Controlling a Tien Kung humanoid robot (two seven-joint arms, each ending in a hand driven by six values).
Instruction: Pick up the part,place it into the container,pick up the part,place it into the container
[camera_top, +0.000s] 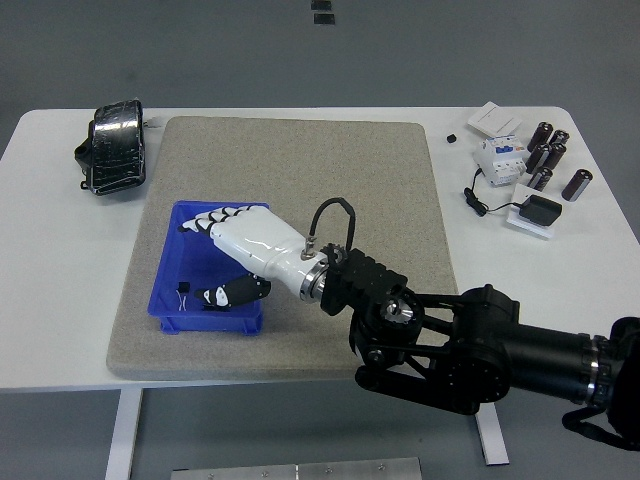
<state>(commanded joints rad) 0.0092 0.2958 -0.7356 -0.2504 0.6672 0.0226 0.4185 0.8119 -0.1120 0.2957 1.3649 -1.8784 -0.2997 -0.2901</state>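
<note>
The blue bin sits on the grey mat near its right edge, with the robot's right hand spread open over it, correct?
Not quite. The head view shows the blue bin near the grey mat's left edge, not the right. The right hand is indeed spread open over it.

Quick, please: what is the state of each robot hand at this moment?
Right hand: open, fingers spread over the blue container, holding nothing.
Left hand: not in view.
</note>
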